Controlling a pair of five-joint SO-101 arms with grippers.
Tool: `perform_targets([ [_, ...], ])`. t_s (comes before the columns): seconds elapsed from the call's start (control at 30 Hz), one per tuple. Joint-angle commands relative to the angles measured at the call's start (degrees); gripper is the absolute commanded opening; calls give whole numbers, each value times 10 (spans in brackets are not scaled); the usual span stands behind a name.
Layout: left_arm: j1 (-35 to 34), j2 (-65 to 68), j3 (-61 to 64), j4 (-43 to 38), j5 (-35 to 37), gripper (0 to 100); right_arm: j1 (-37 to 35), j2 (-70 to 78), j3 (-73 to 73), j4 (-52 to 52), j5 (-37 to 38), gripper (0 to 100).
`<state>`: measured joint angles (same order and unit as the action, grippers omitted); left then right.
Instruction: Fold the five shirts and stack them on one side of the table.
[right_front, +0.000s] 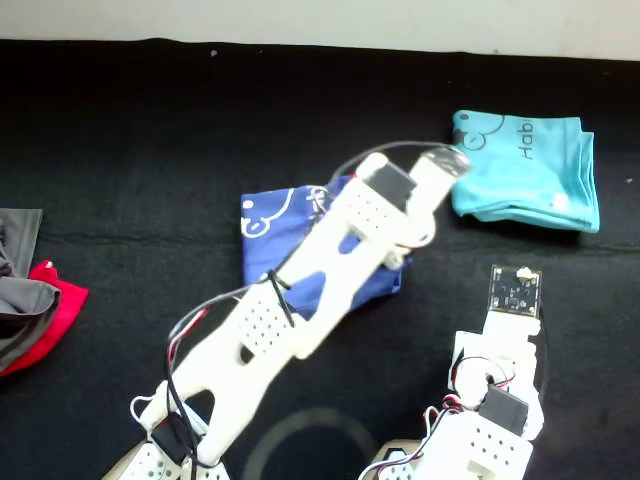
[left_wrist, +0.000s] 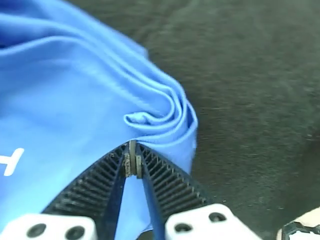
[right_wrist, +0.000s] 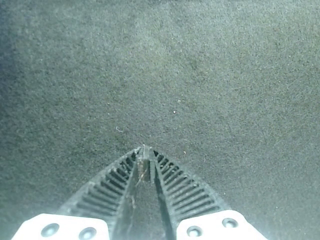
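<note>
Only the light blue shirt (right_front: 525, 175) looks folded, by the table's (right_front: 150, 120) right edge. The left gripper (left_wrist: 132, 162) pinches the blue shirt (left_wrist: 75, 90); the right gripper (right_wrist: 145, 160) is closed, empty.

Dark lettering beside a cartoon outline on the folded turquoise shirt (right_front: 530, 175), cut short by the fold, with no whole word legible. White print on the blue shirt (right_front: 270, 235), only fragments of strokes, unreadable.

Black felt-like table cover (right_front: 150, 130); pale wall strip (right_front: 320, 20) along far edge.
</note>
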<state>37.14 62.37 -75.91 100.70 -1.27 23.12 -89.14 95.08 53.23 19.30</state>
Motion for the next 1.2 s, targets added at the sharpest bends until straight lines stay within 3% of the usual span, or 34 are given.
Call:
perform_targets([
  [0.0,36,-26,-19,6,3,8,0,-5,61,1,2,7],
  [0.2,45,-91,-17,6,1,8,0,-5,61,1,2,7],
  [0.4,-23,-146,-15,6,1,8,0,-5,61,1,2,7],
  [0.77,-51,-24,-7,-18,2,8,0,-5,61,1,2,7],
  [0.93,-11,-8,-1,6,49,8,0,-5,61,1,2,7],
  [1.17,47,-7,20,6,54,8,0,-5,61,1,2,7],
])
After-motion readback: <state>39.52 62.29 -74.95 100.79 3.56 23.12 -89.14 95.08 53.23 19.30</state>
